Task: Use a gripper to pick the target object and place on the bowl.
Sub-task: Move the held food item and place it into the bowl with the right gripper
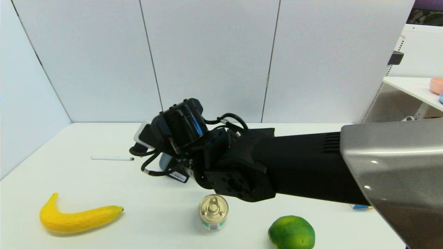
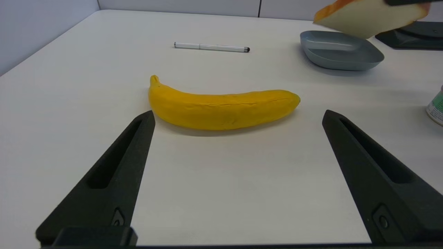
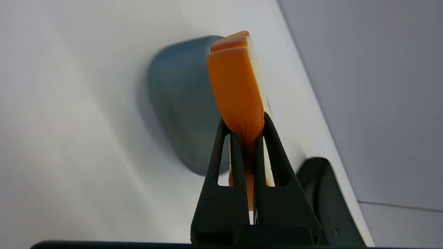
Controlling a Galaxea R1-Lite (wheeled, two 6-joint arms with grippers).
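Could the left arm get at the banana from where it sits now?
Probably yes. The left gripper is open and faces the banana, which lies on bare table just ahead of its fingertips, with nothing between them. The right gripper, holding the toast, is off to the side.

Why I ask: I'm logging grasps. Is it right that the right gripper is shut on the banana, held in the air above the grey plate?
Not quite. The right gripper is shut on the toast slice, above the grey plate; the right wrist view shows it. The banana lies on the table.
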